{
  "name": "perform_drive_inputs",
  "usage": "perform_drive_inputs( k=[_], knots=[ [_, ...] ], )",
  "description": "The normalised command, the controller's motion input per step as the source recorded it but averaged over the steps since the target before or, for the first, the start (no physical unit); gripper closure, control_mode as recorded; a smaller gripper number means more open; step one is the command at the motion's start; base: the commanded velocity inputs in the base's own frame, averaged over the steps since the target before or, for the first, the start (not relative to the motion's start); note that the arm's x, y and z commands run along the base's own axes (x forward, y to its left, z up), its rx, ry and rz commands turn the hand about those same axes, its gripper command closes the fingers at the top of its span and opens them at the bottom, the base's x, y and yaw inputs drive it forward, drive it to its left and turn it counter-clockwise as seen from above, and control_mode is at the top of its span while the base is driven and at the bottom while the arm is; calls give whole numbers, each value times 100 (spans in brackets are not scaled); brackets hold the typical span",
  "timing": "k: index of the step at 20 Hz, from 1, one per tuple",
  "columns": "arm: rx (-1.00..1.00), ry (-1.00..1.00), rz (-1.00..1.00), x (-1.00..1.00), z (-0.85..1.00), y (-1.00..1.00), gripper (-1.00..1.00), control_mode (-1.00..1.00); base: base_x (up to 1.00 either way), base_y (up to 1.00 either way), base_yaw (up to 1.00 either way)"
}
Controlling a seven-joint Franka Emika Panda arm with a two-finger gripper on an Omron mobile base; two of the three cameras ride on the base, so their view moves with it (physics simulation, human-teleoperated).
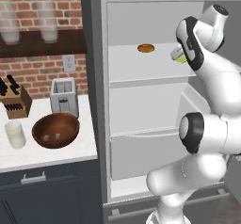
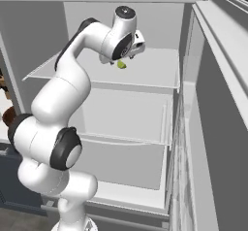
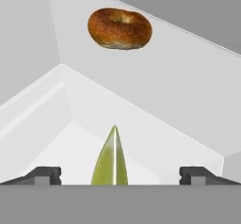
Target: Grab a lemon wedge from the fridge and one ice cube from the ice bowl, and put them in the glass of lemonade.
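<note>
Two dark fingertips (image 3: pixel 44 175) stand wide apart at 7 and 5 o'clock of the hand view, so we read the hand (image 3: pixel 120 176) as released and holding nothing; the wedge (image 3: pixel 110 159) rises between them at 6 o'clock, edge-on. In the left base view we find the wedge (image 1: pixel 179 56) on the upper shelf (image 1: pixel 141 70) of the open fridge (image 1: pixel 96 100), at 3 o'clock of a bagel (image 1: pixel 146 48) lying well apart from it. We judge three risks. First, closing on the narrow, tapered wedge may squeeze it out sideways, since its faces slope. Second, a low approach could drive the fingertips into the shelf. Third, a push instead of a pinch may slide the wedge toward the back wall. Still to be reached, the bowl (image 1: pixel 55 130) and glass (image 1: pixel 15 134) wait on the table (image 1: pixel 47 155) at 9 o'clock of the fridge.
</note>
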Motion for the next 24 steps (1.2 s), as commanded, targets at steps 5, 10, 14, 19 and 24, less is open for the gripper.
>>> perform_drive_inputs(
  k=[5,10,14,19,24],
  knots=[
    [0,0,0,0,-35,0,-100,-100,0,0,0],
    [0,0,0,0,-21,0,-100,-100,0,0,0],
    [0,0,0,0,-9,0,-100,-100,0,0,0],
    [0,1,0,0,0,0,-100,-100,0,0,0],
    [0,3,0,0,-1,3,100,-100,0,0,0]
  ],
)
